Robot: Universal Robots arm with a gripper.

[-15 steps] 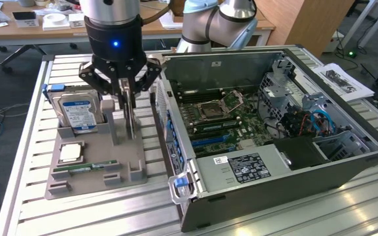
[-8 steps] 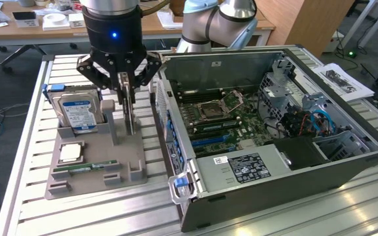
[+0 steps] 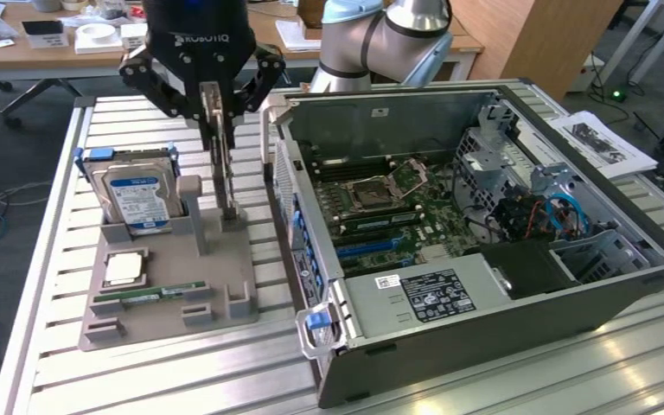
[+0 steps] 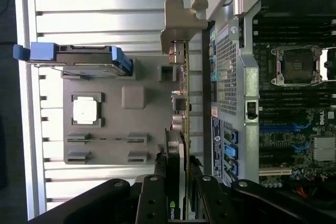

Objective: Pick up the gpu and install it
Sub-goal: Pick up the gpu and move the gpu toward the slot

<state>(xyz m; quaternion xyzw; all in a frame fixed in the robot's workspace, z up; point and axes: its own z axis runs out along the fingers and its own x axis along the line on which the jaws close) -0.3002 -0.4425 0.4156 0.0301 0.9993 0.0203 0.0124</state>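
The gpu (image 3: 219, 151) is a thin dark card standing on edge, with my gripper (image 3: 210, 99) shut on its upper part. Its lower end reaches down to the posts of the grey holder tray (image 3: 234, 268); I cannot tell whether it still rests there. In the wrist view the gpu (image 4: 181, 103) runs edge-on away from my gripper (image 4: 177, 182), with its silver bracket (image 4: 181, 22) at the far end. A black finger (image 4: 157, 187) presses on each side of the card. The open computer case (image 3: 470, 216) stands just to the exterior view's right of the card.
The tray also holds a hard drive (image 3: 136, 194) with blue rails, a processor chip (image 3: 124, 270) and a green memory stick (image 3: 150, 296). The case wall (image 4: 231, 77) runs close beside the card. Inside is the motherboard (image 3: 384, 229) with blue slots. Papers (image 3: 603, 143) lie at the far right.
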